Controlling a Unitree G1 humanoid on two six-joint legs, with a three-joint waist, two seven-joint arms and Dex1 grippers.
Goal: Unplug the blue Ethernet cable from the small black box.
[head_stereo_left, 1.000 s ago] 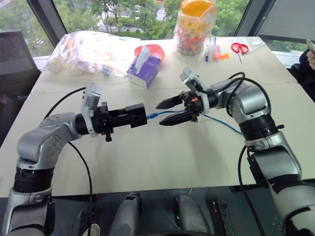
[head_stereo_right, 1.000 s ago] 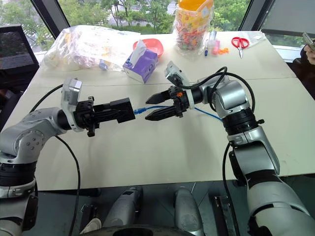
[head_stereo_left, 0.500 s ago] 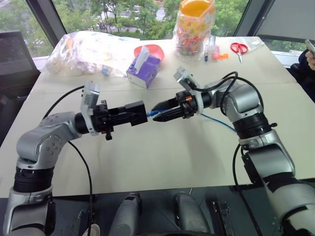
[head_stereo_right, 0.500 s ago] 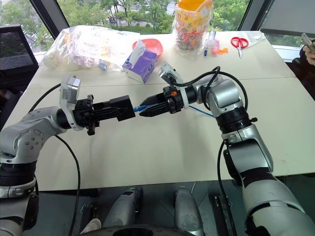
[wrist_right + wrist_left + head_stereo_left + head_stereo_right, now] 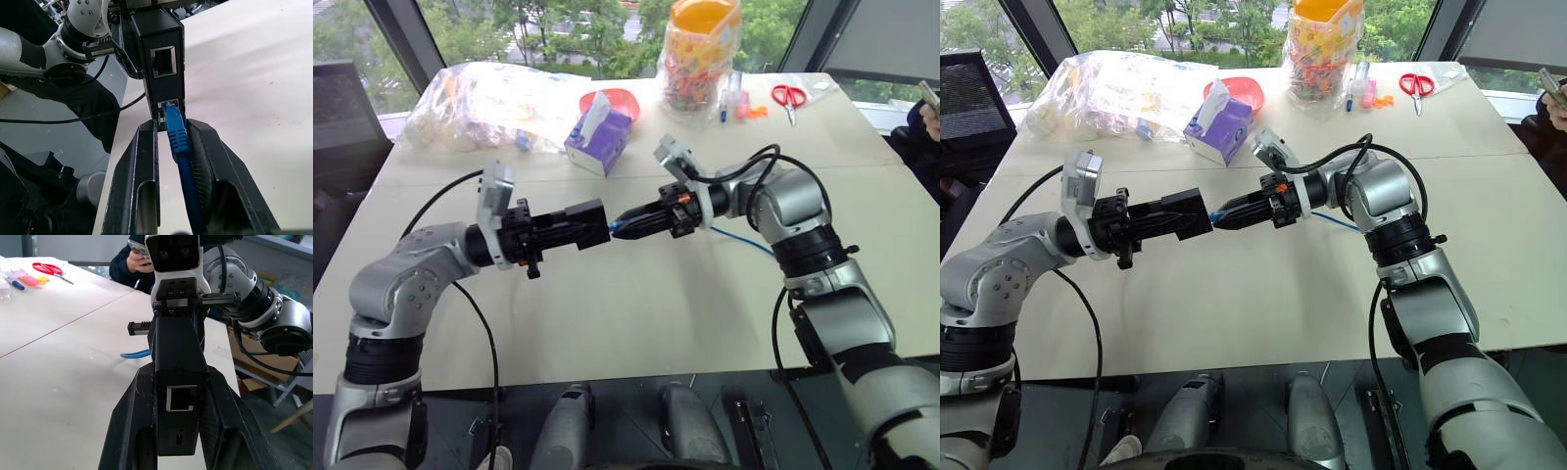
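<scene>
The blue Ethernet cable (image 5: 177, 142) sits with its plug still seated in the lower port of the small black box (image 5: 161, 63), the port above it vacant, both held above the pale worktop (image 5: 636, 313). The left pincer (image 5: 178, 431) is clamped on the small black box, one black finger on each side, and holds it level out over the middle of the worktop. From the opposite side the right pincer (image 5: 623, 226) reaches in with its tips just at the box's face; its two fingers (image 5: 142, 171) are drawn in close on either side of the cable's blue boot, right behind the plug, though whether they are pressing it cannot be told. The cable trails back past the right arm and down onto the worktop. Along the far edge stand a purple tissue box (image 5: 599, 138), a red bowl (image 5: 612, 100), a clear plastic bag (image 5: 494, 103), a jar of coloured items with an orange lid (image 5: 703, 49) and red-handled scissors (image 5: 790, 96). A person in dark sleeves (image 5: 129, 267) sits at the right-hand corner.
</scene>
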